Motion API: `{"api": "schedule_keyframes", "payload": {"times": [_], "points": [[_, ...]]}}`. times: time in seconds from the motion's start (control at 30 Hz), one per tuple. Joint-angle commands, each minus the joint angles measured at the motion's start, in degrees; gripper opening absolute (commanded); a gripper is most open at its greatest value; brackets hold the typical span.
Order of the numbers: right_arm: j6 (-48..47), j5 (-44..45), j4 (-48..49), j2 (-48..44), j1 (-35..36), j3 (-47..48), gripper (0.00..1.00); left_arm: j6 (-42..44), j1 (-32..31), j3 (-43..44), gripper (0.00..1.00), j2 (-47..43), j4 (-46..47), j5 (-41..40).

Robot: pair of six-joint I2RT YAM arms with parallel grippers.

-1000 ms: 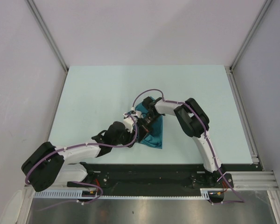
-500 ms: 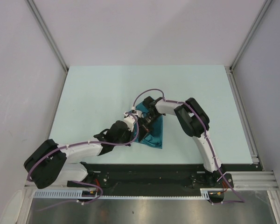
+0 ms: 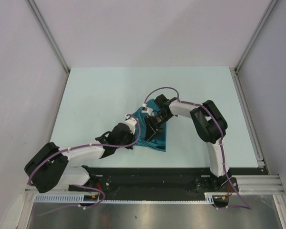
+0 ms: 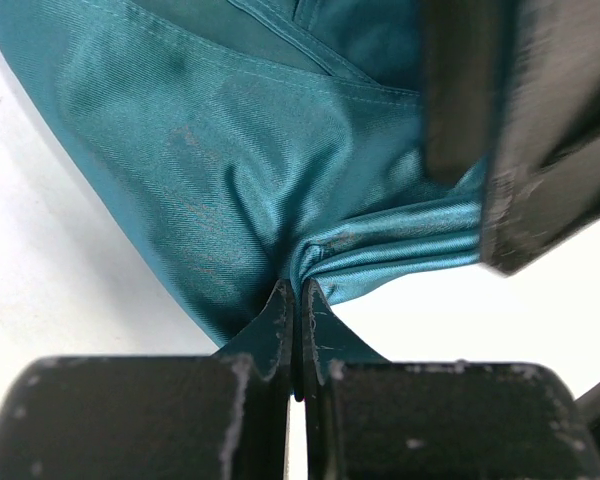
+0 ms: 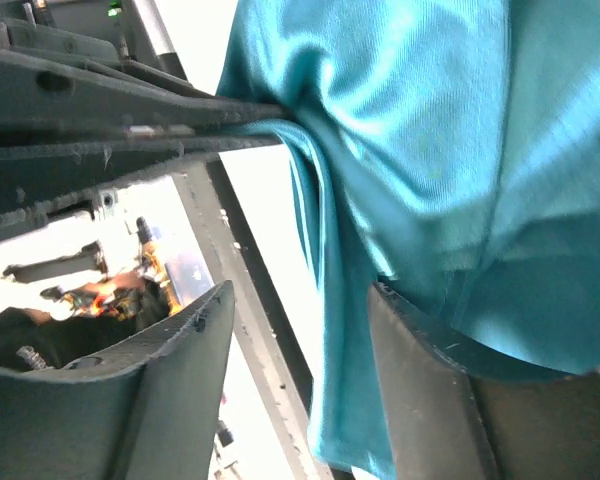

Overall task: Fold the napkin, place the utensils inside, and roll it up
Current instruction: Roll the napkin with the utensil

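Note:
The teal napkin (image 3: 158, 139) lies folded on the table between both arms. In the left wrist view my left gripper (image 4: 296, 290) is shut on a bunched edge of the napkin (image 4: 200, 150), and the cloth pulls into creases at the pinch. My left gripper (image 3: 136, 126) holds the napkin's left side. My right gripper (image 5: 300, 295) is open over the napkin (image 5: 430, 130). A hanging fold of cloth lies against its right finger (image 5: 430, 390), and nothing is gripped. Seen from above, the right gripper (image 3: 152, 132) is over the cloth's middle. The utensils are hidden.
The pale table (image 3: 95, 95) stretches to the left and back, bounded by grey walls and a metal rail (image 3: 248, 114) on the right. The black base strip (image 3: 152, 174) runs along the near edge. The left gripper's fingers (image 5: 130, 125) cross the right wrist view.
My left gripper has shut on the napkin's edge. My right gripper has opened and let go of the cloth, and its arm has swung a little to the right.

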Motion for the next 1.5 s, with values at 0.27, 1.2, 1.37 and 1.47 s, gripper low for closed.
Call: {"api": "schedule_keyframes", "payload": {"times": [0.27, 1.2, 1.37, 1.47], "points": [[4.4, 26.9, 19.3, -21.8, 3.3, -17.2, 0.64, -3.1, 5.6, 2.7, 0.0, 0.5, -0.8, 10.5], [-0.9, 65.1, 28.3, -27.6, 26.4, -25.9, 0.6, -6.1, 11.5, 4.4, 0.0, 5.0, -2.3, 17.0], [-1.3, 68.8, 28.1, -27.8, 28.8, -27.2, 0.53, -6.3, 11.9, 4.4, 0.0, 4.9, -2.3, 17.0], [-1.3, 70.7, 28.3, -28.0, 30.0, -27.8, 0.49, -6.4, 12.1, 4.4, 0.0, 4.9, -2.3, 17.1]]}}
